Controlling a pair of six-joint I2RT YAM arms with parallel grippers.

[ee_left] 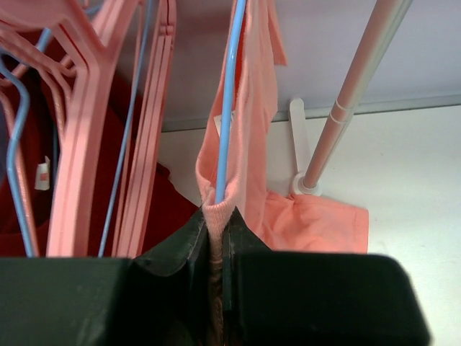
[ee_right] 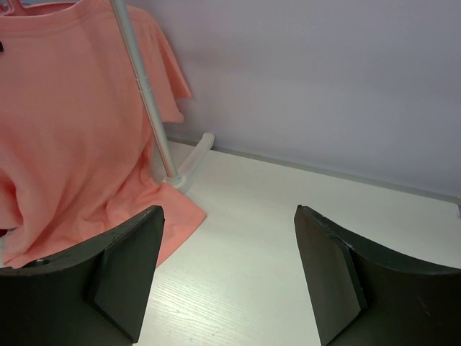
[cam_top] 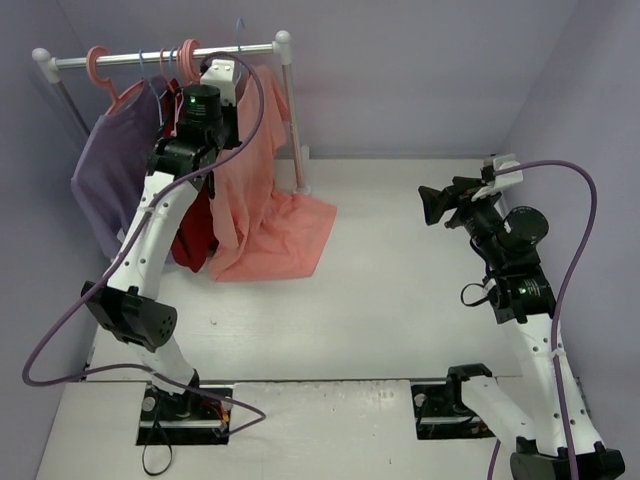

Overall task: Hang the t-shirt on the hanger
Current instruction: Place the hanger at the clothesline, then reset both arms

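Up at the rack [cam_top: 150, 57] with the left pincer [ee_left: 215, 232], jaws pinched shut on a ribbed edge of the t-shirt [cam_top: 262, 190], cloth between the two fingers. Right there in the same pinch, one light-blue wire of the hanger [ee_left: 229, 108], running straight down into the fold of fabric. One salmon t-shirt, then, hanging at the right end of the rail just beside the upright post, lower part spilling onto the tabletop [cam_top: 400, 290] in a soft heap. Three garments counted on the one rack: lavender shirt [cam_top: 105, 180] far left, dark red garment [cam_top: 195, 240] in the middle behind the left arm, t-shirt on the right. Several pink plastic hangers [cam_top: 97, 62] hooked over the rail in the overhead view; more pink bars crowded together in the left wrist view, too overlapped to count. At least two more thin blue wires in among them. Over on the right side, well apart from the rack, the right pincer [cam_top: 435, 205] hovering above the tabletop, two fingers spread wide, nothing between them.
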